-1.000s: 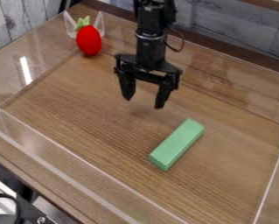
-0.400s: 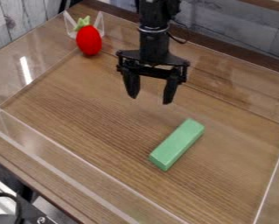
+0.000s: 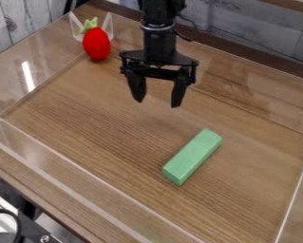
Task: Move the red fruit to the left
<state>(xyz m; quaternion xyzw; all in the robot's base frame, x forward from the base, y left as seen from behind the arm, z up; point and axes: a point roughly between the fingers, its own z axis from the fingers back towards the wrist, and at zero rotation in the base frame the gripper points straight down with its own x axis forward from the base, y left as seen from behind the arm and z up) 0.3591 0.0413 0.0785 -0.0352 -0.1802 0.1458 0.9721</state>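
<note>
The gripper [image 3: 159, 92] has just shifted a little to the left of the frame, and that is the main change: a moment ago it sat slightly further right, and now its fingers hang nearer the red fruit [image 3: 97, 45]. For the task, this looks like the start of an approach, though the fruit is untouched and the move towards it has only just begun. The gripper is open, its two fingers spread well apart with nothing between them, at the upper middle of the frame. The fruit is at the upper left, its pale leaves [image 3: 90, 26] towards the top edge, with a stretch of table [image 3: 78, 114] between it and the gripper. Against the earliest frame, the fingers also appear slightly higher in the picture, while the fruit and the green block [image 3: 192, 157], lying aslant at the lower right, keep their places. The next move likely calls for carrying the open fingers further left and bringing them down around the fruit. Since the fruit is already close to the left side, a careless sideways nudge could roll it towards the edge, so a centred grip seems wise. The block needs no handling.
</note>
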